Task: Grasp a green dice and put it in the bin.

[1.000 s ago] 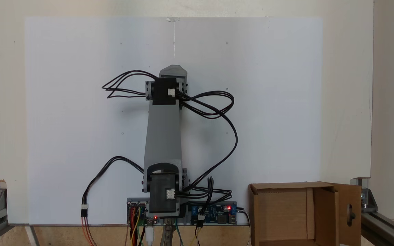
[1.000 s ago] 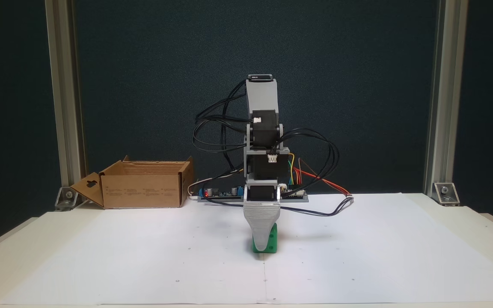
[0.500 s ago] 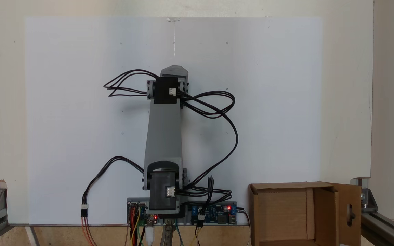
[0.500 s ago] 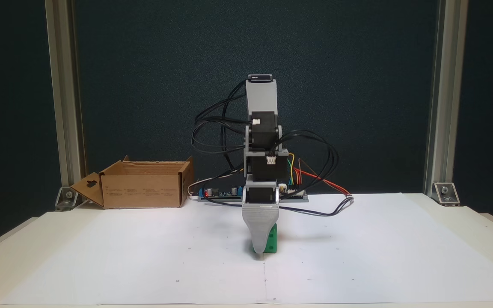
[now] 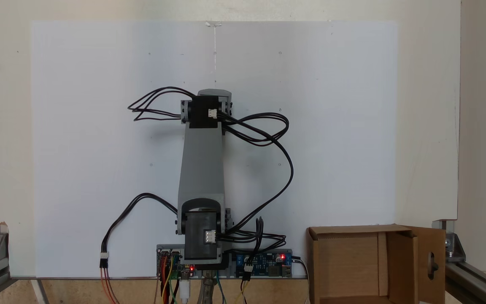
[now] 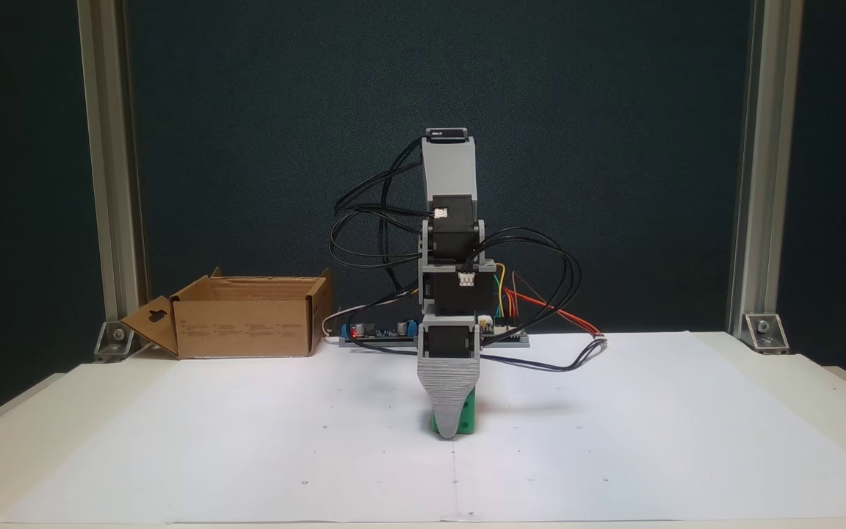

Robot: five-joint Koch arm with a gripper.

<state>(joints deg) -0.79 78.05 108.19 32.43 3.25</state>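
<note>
Green dice (image 6: 470, 417) on white paper (image 6: 247, 441) behind gripper (image 6: 449, 432) — jaw state unclear; no legible writing.

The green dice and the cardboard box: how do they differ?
The green dice is small and bright green; the bin is a far larger brown cardboard box. The dice sits mid-sheet, partly hidden behind the end effector; the bin stands apart at the table's back edge, left in this fixed view, flaps open. Both rest on the table.

Bare white paper (image 6: 247, 441) lies open toward the bin (image 6: 243, 323) (side flap folded outward), well apart from the arm.
</note>
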